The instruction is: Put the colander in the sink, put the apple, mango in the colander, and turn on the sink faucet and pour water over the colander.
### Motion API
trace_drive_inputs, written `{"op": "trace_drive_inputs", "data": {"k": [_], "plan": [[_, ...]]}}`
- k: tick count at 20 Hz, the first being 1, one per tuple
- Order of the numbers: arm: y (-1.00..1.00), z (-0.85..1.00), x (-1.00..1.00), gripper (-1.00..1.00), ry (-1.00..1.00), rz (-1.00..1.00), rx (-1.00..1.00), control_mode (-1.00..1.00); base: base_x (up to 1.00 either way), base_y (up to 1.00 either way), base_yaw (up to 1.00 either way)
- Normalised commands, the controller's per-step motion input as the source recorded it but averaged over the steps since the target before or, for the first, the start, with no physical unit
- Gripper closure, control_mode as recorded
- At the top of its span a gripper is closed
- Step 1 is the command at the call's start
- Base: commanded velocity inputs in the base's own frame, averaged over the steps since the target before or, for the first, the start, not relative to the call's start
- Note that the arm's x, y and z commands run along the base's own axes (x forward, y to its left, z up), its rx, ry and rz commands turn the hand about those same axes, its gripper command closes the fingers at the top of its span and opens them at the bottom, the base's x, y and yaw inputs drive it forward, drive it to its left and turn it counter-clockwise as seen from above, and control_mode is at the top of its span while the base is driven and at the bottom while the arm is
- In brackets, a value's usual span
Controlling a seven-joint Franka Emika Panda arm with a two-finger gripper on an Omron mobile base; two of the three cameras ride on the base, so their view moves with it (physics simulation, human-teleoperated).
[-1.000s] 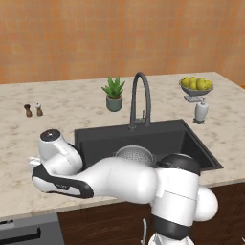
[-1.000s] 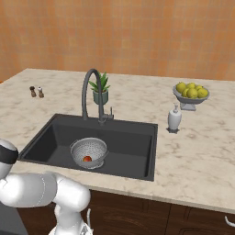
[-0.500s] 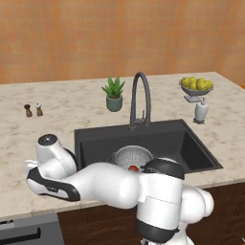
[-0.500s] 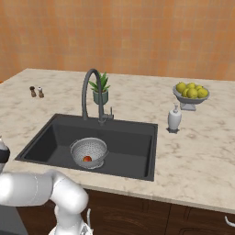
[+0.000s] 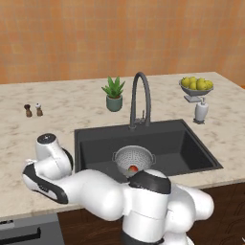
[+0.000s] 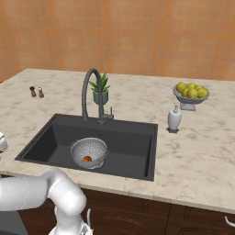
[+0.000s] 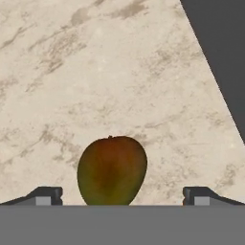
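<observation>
Hand view: mango [image 7: 112, 170] between spread pincer [image 7: 122, 195] tips.

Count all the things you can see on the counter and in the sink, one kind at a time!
Colander: 1
Apple: 1
Mango: 1
Faucet: 1
Potted plant: 1
Fruit bowl: 1
Soap bottle: 1
Shakers: 2
Total: 9

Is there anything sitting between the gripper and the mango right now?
Nothing visible does. In the hand view the mango lies on the marble counter midway between the two open fingertips, with bare counter on either side of it. The gripper has a free line to it.
</observation>
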Motion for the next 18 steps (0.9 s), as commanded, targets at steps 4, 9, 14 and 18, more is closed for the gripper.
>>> {"op": "trace_drive_inputs", "data": {"k": [4, 9, 14, 18], "plan": [[0.08, -0.31, 0.02, -1.0, 0.04, 0.01, 0.0, -1.0, 0.0, 0.0, 0.0], [0.03, -0.25, 0.06, -1.0, 0.02, 0.01, 0.0, -1.0, 0.0, 0.0, 0.0], [0.06, -0.25, 0.13, 1.0, 0.0, 0.01, 0.0, -1.0, 0.0, 0.0, 0.0], [0.01, -0.04, 0.13, 1.0, 0.0, 0.0, 0.0, -1.0, 0.0, 0.0, 0.0]]}}
